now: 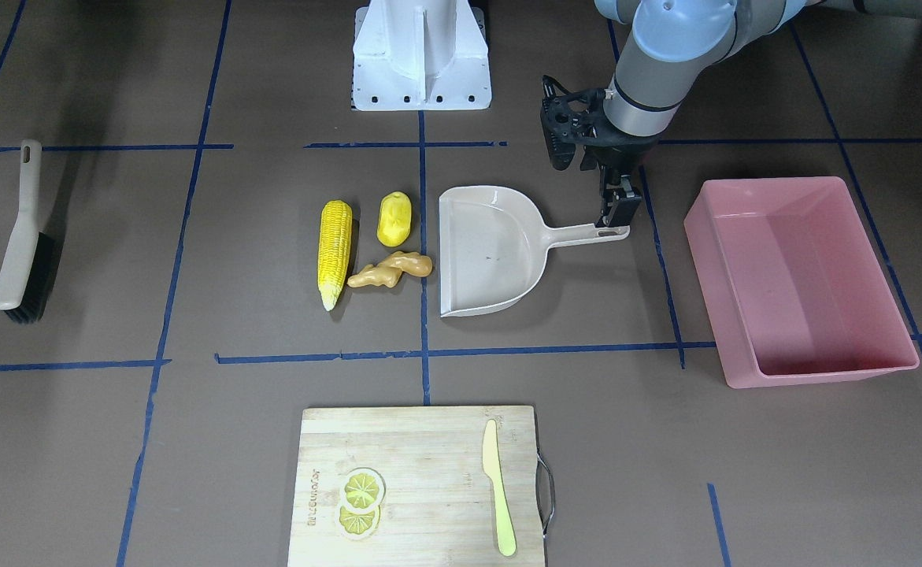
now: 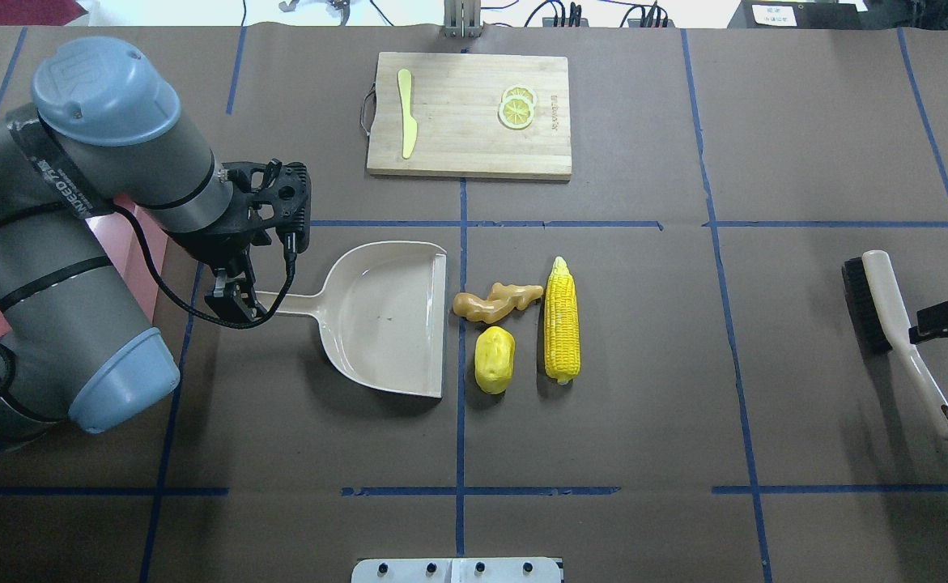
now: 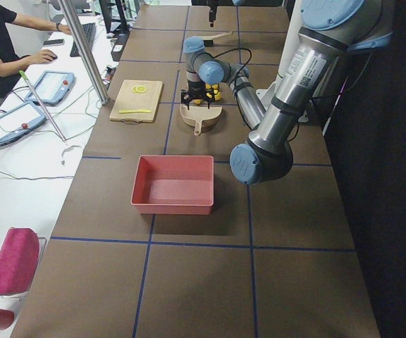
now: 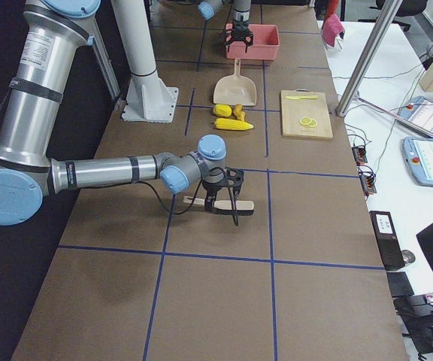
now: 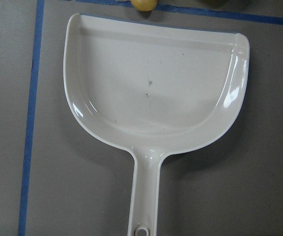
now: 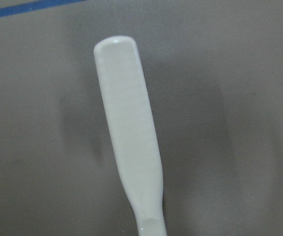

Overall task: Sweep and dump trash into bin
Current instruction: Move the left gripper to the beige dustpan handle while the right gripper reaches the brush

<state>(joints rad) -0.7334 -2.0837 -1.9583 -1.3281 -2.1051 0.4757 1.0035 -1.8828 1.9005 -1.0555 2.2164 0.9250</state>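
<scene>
The pink bin (image 1: 811, 276) stands beyond the dustpan (image 1: 492, 252), well apart from the toys, so a tilted carry could spill them short. The left gripper (image 1: 618, 214) hangs at the pan's handle end and the right gripper (image 2: 947, 322) beside the brush (image 1: 24, 236). Neither claw pinches anything. The corn cob (image 1: 335, 250), potato piece (image 1: 394, 219) and ginger root (image 1: 394, 268) lie just off the pan's mouth, and a hard sweep could roll them past it. The brown table (image 1: 626, 441) is gridded with blue tape, and a white desk (image 3: 27, 176) runs alongside.

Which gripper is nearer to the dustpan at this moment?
Left. The left gripper sits right at the end of the dustpan handle. The right gripper is far across the table on the other side, next to the brush.
</scene>
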